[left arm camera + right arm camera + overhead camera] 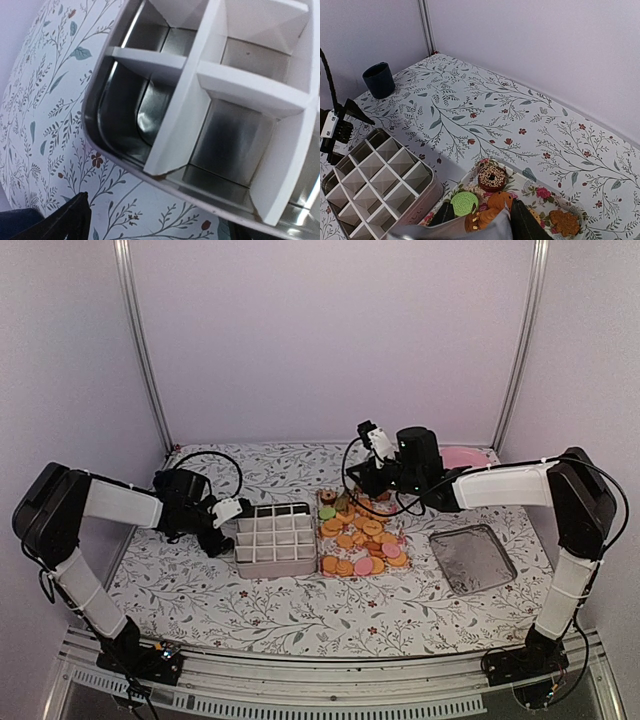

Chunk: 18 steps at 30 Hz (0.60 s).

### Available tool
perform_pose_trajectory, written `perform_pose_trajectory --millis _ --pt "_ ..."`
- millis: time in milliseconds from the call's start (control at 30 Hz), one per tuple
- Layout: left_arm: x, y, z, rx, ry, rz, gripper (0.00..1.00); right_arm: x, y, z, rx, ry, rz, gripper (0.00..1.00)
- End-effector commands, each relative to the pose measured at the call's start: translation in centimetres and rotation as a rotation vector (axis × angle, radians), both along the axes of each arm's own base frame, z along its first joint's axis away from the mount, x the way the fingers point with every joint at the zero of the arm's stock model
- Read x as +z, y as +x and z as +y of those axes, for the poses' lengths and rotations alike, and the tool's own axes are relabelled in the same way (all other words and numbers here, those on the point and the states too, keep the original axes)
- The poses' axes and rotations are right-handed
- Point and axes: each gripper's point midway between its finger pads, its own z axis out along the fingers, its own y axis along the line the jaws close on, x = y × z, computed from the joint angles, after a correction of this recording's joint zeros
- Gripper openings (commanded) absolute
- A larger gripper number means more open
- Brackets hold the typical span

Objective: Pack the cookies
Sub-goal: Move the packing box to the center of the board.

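A flower-printed table (pixel 300 615) fills the booth. Left of centre sits a divided tin (pixel 272 538), its compartments bare, with the left gripper (pixel 225 528) just beside its left wall, fingers spread wide on nothing. A shallow metal lid (pixel 472 558) lies to the right, a pink plate (pixel 465 456) behind it, and a dark cup (pixel 379 79) in the far left corner. The cookies (pixel 360 537) lie heaped on a flowered tray (pixel 536 192) touching the tin's right side. The right gripper (pixel 482 216) is raised over the pile's far end, its fingers partly apart, with an orange cookie (pixel 490 210) in view between them. I cannot tell whether they pinch it. A green cookie (pixel 464 202) and a dark ringed one (pixel 492 176) lie just beyond.
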Motion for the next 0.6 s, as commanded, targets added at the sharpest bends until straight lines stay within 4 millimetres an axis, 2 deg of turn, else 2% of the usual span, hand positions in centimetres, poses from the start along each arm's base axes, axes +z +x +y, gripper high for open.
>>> perform_pose_trajectory --millis 0,267,567 --pt "-0.5 -1.1 -1.6 -0.078 0.002 0.007 0.96 -0.2 0.1 0.7 0.018 -0.001 0.001 0.31" --pt "-0.4 -1.2 -3.7 -0.155 0.004 -0.007 0.97 0.6 -0.4 -0.1 0.001 -0.011 -0.003 0.22" --pt "0.7 -0.9 -6.3 -0.290 0.001 -0.042 0.98 2.3 -1.2 -1.3 -0.023 0.006 -0.014 0.20"
